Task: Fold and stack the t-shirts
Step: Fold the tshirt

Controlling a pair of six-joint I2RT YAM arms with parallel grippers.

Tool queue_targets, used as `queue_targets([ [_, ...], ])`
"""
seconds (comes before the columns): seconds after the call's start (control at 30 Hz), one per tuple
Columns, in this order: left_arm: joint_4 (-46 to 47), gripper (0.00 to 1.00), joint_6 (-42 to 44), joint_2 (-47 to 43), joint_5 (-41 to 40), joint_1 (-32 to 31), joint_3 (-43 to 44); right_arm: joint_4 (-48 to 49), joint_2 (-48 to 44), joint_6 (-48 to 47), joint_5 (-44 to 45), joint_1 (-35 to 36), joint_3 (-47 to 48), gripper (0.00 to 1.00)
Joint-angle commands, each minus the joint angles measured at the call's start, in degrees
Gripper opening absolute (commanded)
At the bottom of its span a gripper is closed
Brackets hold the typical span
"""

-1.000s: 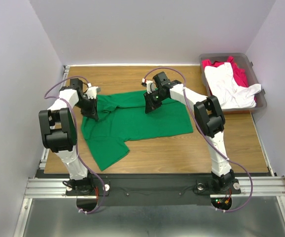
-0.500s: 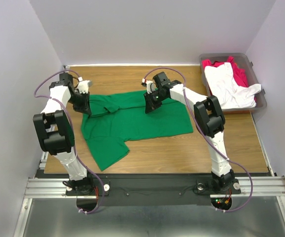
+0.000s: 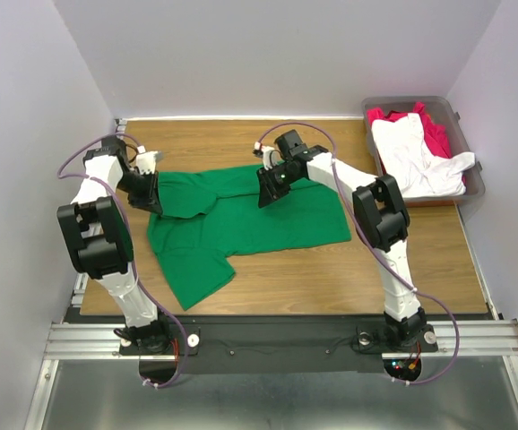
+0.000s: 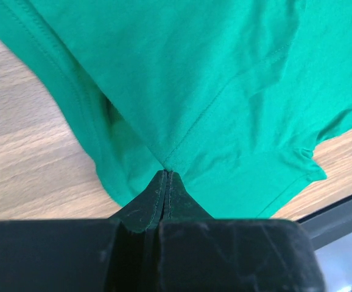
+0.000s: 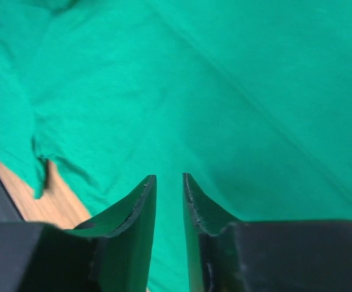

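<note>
A wooden table is seen from above, enclosed at the back and both sides by pale, plain walls. A grey-brown plastic bin is set at its far right corner. Along the near edge a ribbed aluminium rail is mounted, with a dull metal sheet nearer still.

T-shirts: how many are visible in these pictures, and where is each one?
3. The green t-shirt lies spread on the table. The white t-shirt lies on top in the bin at the far right, and the red t-shirt is under it. More may hide beneath.
</note>
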Motion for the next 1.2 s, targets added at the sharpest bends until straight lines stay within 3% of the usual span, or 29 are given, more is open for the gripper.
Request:
queue_targets([
  [0.0,-1.58,0.0,-0.87,1.96,3.86,0.48,2.26,2.28,-3.13,1.19,-1.48,4.01,2.85,0.34],
  [0.17,-2.81,0.0,-2.1,5.92,6.59,0.83,7.62,4.83,-0.15,3.28,0.37,8.13,6.02,0.45],
  [0.57,-2.73,0.0,-3.51,16.38,6.77,2.06,21.07,9.92,7.77,10.59,4.67,13.15,16.74,0.45],
  [0.7,-2.72,0.0,-4.13,19.45,7.12,2.32,25.2,11.33,9.79,11.73,7.39,14.56,18.68,0.49],
  [1.17,-0.09,0.0,-6.06,24.91,8.44,2.5,28.02,14.06,17.35,15.86,10.83,16.84,26.85,0.58],
])
